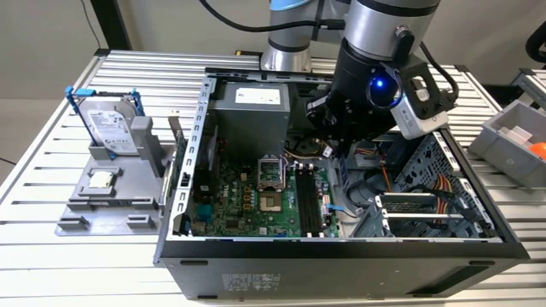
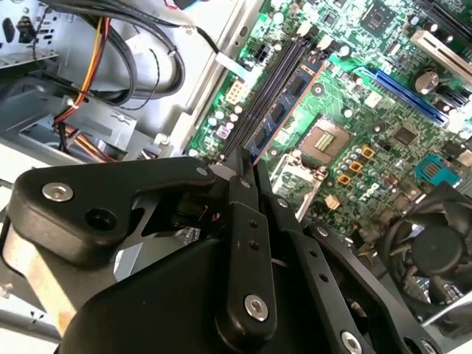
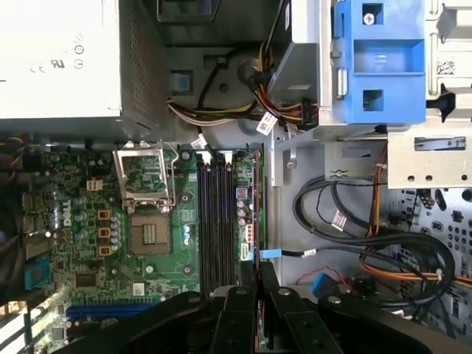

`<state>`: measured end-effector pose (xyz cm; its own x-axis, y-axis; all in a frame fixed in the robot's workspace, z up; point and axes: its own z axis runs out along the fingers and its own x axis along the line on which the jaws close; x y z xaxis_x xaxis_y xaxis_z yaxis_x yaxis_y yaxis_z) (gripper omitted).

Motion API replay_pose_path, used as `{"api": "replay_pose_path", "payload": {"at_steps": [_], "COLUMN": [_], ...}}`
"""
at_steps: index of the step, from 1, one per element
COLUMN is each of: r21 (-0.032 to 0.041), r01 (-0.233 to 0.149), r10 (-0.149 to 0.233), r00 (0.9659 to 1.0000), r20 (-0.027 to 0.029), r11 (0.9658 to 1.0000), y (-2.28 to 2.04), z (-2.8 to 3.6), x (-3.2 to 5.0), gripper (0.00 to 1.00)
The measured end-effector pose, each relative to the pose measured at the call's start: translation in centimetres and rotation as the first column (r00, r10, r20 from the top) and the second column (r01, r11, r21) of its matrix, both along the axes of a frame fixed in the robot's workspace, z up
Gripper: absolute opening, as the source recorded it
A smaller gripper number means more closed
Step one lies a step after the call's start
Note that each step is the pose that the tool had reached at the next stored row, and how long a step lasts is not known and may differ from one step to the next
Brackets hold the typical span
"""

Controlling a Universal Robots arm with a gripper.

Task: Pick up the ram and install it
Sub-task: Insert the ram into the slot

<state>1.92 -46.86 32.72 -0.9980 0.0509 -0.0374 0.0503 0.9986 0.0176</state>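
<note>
The claw point(image 2: 247, 173) is pinched nearly shut on the ram point(image 2: 284, 110), gripping the thin blue stick by its near end, with the rest of it reaching out past the fingertips point(image 2: 259, 183) over the green motherboard point(image 2: 383, 110). In both wrist views the stick lies along the row of black memory slots point(image 3: 216, 221), on the side of the row away from the square processor socket point(image 3: 151, 234) in the first and on the socket's side in the second. From here I would say the pick-up is done and the stick has been brought to the slots. It is still hovering above them, not yet in, so I judge the seating unfinished. In the exterior view the arm point(image 1: 375, 70) reaches down into the open computer case point(image 1: 341, 252), and a hard drive point(image 1: 109, 125) stands in a grey holder outside it.
</note>
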Motion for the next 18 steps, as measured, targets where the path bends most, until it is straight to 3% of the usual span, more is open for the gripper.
{"api": "replay_pose_path", "payload": {"at_steps": [5, 11, 18], "r21": [-0.0013, -0.0012, -0.0015], "r01": [0.0, 0.001, 0.004], "r10": [0.0, -0.001, -0.004], "r00": [1.0, 1.0, 1.0], "r20": [0.0, -0.0001, -0.0002], "r11": [1.0, 1.0, 1.0], "y": [0.0, 0.0, 0.0], "z": [-0.88, -1.04, -2.29], "x": [-0.01, -0.01, -0.01], "gripper": [0.0, 0.0, 0.0]}}
